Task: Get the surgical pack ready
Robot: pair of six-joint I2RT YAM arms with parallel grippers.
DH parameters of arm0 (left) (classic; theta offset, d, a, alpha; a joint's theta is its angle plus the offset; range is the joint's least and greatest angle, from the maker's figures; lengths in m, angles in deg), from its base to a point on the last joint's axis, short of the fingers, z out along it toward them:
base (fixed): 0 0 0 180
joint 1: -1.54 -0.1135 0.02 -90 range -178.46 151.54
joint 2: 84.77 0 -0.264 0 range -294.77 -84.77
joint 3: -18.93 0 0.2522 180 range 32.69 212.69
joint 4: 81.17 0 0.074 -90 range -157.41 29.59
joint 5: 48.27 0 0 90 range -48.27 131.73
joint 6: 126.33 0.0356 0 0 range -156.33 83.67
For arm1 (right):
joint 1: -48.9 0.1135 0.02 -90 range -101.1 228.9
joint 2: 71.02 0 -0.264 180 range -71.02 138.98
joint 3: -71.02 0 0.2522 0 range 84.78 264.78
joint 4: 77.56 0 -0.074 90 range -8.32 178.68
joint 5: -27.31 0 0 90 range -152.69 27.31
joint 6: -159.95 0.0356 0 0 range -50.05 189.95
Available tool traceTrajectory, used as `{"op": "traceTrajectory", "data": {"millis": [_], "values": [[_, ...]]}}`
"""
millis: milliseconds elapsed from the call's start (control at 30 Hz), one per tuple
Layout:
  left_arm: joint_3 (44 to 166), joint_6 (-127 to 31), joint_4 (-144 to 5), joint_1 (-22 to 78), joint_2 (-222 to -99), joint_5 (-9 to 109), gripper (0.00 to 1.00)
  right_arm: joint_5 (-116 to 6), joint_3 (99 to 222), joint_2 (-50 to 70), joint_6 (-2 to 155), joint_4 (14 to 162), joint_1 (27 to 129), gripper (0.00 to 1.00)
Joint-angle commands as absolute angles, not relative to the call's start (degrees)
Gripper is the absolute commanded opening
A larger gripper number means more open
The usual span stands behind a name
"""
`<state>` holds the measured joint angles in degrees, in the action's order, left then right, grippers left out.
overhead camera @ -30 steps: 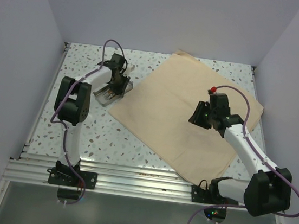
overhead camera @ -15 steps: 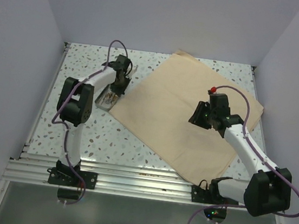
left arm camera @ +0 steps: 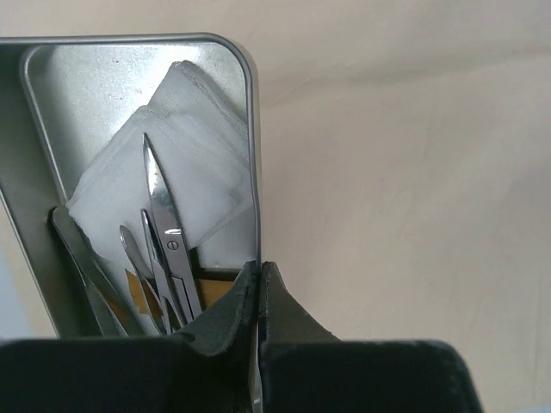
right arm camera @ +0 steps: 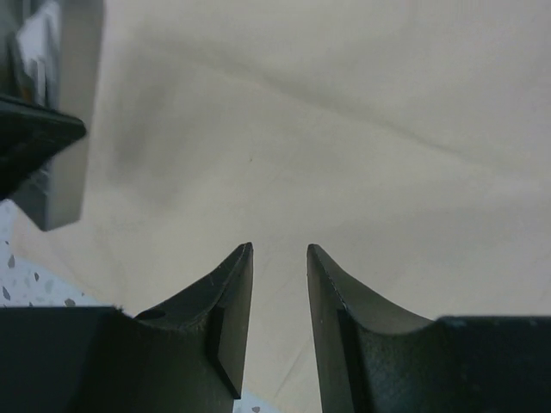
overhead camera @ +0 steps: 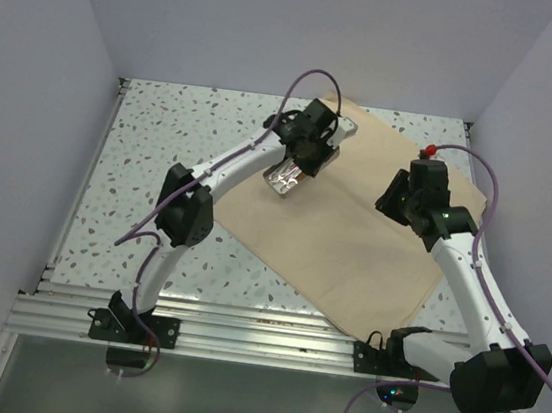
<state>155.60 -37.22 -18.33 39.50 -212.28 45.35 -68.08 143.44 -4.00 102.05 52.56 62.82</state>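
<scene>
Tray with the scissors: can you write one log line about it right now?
left gripper: shut on steel tray rim | tray: over tan cloth, holds scissors, gauze | right gripper: open, empty, above cloth

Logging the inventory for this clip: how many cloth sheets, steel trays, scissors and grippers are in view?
cloth sheet: 1
steel tray: 1
scissors: 1
grippers: 2 (left gripper, right gripper)
Total: 5

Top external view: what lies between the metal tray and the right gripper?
Only bare tan cloth between tray and right gripper, shown in the top view.
</scene>
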Motion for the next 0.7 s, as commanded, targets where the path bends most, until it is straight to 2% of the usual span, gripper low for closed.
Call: {"op": "traceTrajectory", "data": {"millis": [0,133,467,567,600,667], "values": [[164.42,-38.0,-14.23,43.72,-219.76,49.72,0.0,-72.71,147.27,-7.91,103.52,49.31,59.37,0.36],[167.77,-39.23,-17.03,46.89,-223.72,52.1,0.0,-71.84,147.01,-9.5,103.96,48.6,57.7,0.36],[166.46,-39.85,-19.86,50.23,-226.54,54.13,0.0,-68.84,143.32,-10.29,103.52,50.98,56.9,0.36],[165.58,-39.76,-19.16,50.32,-226.37,53.42,0.18,-67.62,142.0,-10.29,104.05,52.21,56.99,0.36],[165.14,-39.58,-19.16,50.32,-226.02,53.25,0.3,-66.74,141.56,-10.12,104.14,52.47,56.9,0.36],[163.83,-39.14,-19.42,50.23,-224.53,51.67,0.43,-65.95,140.51,-9.33,104.67,53.35,56.9,0.36]]}}
